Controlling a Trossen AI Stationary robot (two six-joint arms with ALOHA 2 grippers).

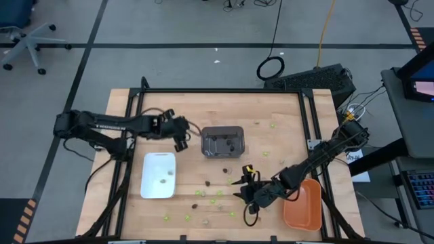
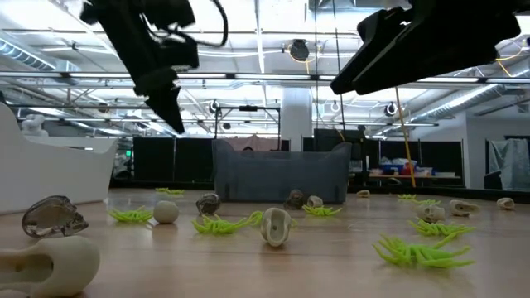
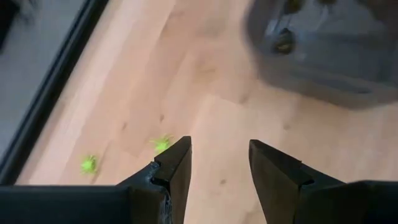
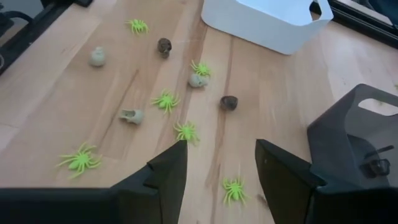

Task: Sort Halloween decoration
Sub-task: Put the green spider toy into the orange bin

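— What's lying nearest the front edge of the wooden table [image 1: 285, 108]?

— Lime-green spiders [image 4: 165, 99], thin and leggy, mixed with rounded pale tan skulls [image 4: 132, 116] and a few dark brown-black ones [image 4: 228, 102]. They're loose on the bare wood between the white tray and the orange one, with a few more spiders toward the far right corner.

— And the trays?

— The orange tray [image 1: 303, 205] sits at the front right corner, smooth plastic; I can't see anything in it. The white tray [image 1: 159, 175], front left, holds a couple of small pieces. Farther back, mid-table, the dark grey tray [image 1: 222, 141] holds a few dark pieces.

— The arms?

— The right gripper [image 1: 245, 190] hangs low over the scatter, just beside the orange tray, arm stretched in from the right edge, fingers apart and nothing between them. The left gripper [image 1: 182, 133] is farther back, just left of the grey tray, arm reaching in from the left edge, fingers likewise apart and empty.
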